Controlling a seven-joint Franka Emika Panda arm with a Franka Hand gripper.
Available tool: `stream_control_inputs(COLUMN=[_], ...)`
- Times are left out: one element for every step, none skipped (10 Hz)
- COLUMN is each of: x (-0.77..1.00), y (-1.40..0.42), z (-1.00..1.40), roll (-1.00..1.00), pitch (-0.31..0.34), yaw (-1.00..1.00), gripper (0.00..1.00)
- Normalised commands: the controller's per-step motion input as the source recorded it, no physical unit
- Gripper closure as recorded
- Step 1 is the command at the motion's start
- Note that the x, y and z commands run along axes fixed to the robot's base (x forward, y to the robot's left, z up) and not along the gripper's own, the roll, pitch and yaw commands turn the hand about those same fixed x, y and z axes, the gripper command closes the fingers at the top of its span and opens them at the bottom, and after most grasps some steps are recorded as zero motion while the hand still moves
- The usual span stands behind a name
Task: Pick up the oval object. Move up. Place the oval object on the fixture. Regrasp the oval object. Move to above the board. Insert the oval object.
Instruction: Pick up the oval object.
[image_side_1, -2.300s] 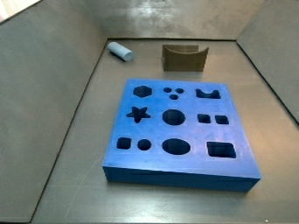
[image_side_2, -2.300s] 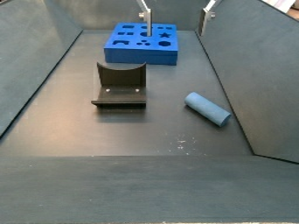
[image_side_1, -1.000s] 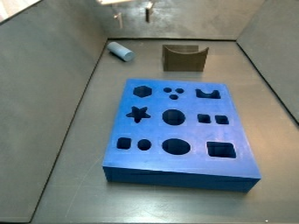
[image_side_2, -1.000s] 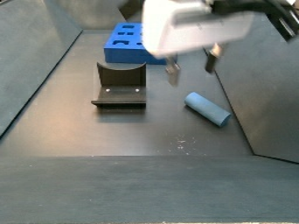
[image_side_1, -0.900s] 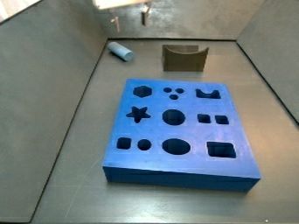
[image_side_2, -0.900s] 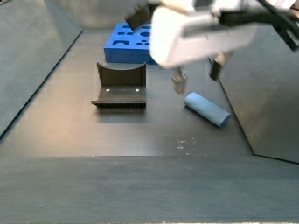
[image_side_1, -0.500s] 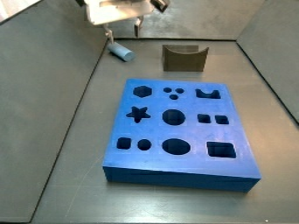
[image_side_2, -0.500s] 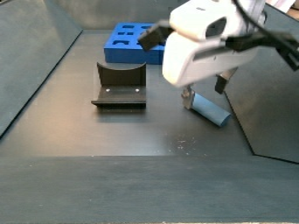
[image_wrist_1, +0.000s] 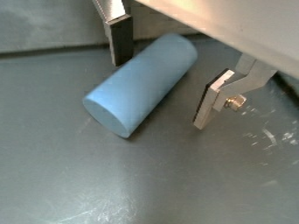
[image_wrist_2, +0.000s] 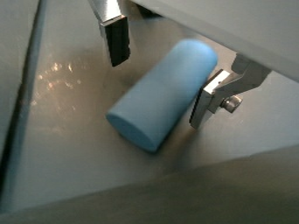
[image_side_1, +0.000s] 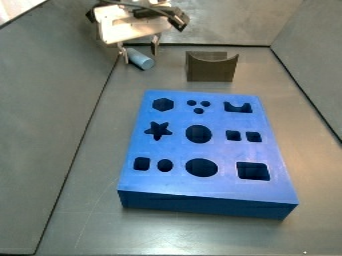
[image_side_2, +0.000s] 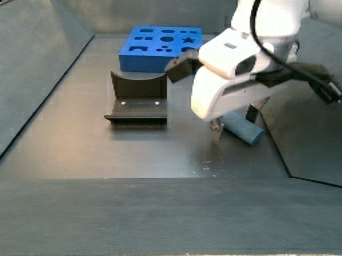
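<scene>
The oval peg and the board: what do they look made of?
The oval peg, lying between the gripper's open jaws, looks like smooth matte plastic: even pale blue, no grain. The board seems similar, a deeper blue with cleanly cut holes; possibly printed.

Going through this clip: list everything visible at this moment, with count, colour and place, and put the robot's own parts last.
oval object: one, pale blue-grey, lying on its side on the floor near a side wall, between the open fingers.
fixture: one, olive-brown with a notched top, standing on the floor beyond the board, apart from the peg; it looks dark in a side view.
board: one, blue slab with dark shaped holes, flat on the floor; every hole in view is empty.
gripper: one, silver fingers with dark pads, lowered around the oval object, jaws open, one finger on each side of it.
</scene>
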Motion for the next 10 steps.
stream_control_inputs(x=[0.00,0.04,0.00,0.00,0.00,0.00,0.00,0.00,0.00,0.00], y=[0.00,-0.01,0.00,-0.01,0.00,0.00,0.00,0.00,0.00,0.00], z=[0.00,0.18,0.05,0.00,0.00,0.00,0.00,0.00,0.00,0.00], roll=[0.00,0.00,0.00,0.01,0.00,0.00,0.00,0.00,0.00,0.00], pitch=[0.004,0.063,0.010,0.000,0.004,0.000,0.000,0.000,0.000,0.000], yaw=[0.00,0.00,0.00,0.00,0.00,0.00,0.00,0.00,0.00,0.00], gripper=[0.00,0.00,0.00,0.00,0.00,1.00,1.00,1.00,1.00,1.00])
